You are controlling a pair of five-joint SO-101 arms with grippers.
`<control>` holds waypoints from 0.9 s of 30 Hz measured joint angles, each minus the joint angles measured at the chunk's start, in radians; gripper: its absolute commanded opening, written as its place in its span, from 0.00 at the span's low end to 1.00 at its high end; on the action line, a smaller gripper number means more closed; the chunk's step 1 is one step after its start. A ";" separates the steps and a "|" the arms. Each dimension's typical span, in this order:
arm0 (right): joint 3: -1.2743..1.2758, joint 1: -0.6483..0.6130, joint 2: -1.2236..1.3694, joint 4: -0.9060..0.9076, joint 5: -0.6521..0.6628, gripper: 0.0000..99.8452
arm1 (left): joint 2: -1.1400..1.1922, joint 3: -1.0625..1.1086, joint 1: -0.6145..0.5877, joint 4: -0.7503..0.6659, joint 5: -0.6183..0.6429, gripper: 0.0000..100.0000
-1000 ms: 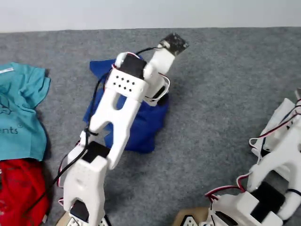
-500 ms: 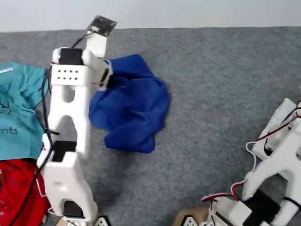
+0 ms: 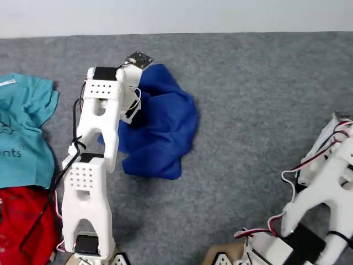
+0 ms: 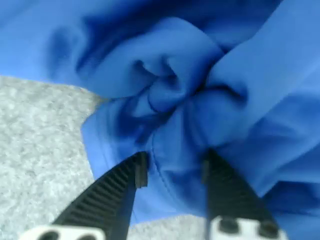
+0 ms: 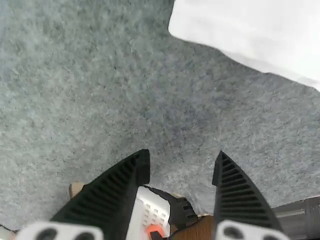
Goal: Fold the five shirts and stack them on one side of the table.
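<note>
Soft and limp, the bunched blue shirt (image 3: 160, 130) should be pinched at its hem (image 4: 161, 172), which the left tool (image 4: 173, 162) straddles, jaws spread, gripping nothing.

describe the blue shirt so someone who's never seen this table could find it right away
Start from the grey carpeted table and look left of its middle, toward the far side. There the blue shirt lies in a crumpled heap, with the left gripper at its edge. It is the only blue cloth: the teal shirt and red shirt lie farther left.
</note>
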 measured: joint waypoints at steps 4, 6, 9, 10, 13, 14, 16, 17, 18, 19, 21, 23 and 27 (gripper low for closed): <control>0.000 0.000 0.000 0.000 0.000 0.22 | 0.002 -0.126 0.002 0.058 -0.011 0.00; 0.000 0.000 0.000 0.000 0.000 0.22 | 0.000 -0.169 0.006 0.060 -0.014 0.00; 0.000 0.000 0.000 0.000 0.000 0.22 | -0.035 -0.184 0.017 0.064 -0.014 0.00; 0.000 0.000 -0.011 0.000 0.000 0.22 | -0.066 -0.184 0.025 0.064 -0.014 0.00; 0.000 0.000 -0.077 0.000 0.000 0.22 | -0.207 -0.178 0.063 0.064 -0.014 0.00; 0.000 0.000 -0.095 0.000 0.000 0.22 | -0.259 -0.167 0.081 0.064 -0.014 0.00; 0.000 -0.003 -0.123 0.000 0.000 0.22 | -0.358 -0.126 0.121 0.064 -0.014 0.00; 0.000 -0.003 -0.135 0.000 0.000 0.22 | -0.397 -0.100 0.140 0.064 -0.014 0.00; 0.000 -0.003 -0.146 0.000 0.000 0.22 | -0.427 -0.068 0.152 0.066 -0.014 0.00; 0.000 -0.003 -0.155 0.000 0.000 0.22 | -0.445 -0.037 0.160 0.066 -0.014 0.01; 0.000 -0.003 -0.170 0.000 0.000 0.22 | -0.451 0.026 0.161 0.066 -0.014 0.03; 0.000 -0.003 -0.178 0.000 0.000 0.22 | -0.450 0.078 0.155 0.068 -0.014 0.10; 0.000 -0.003 -0.180 0.000 0.000 0.22 | -0.394 0.109 0.109 0.006 0.002 0.23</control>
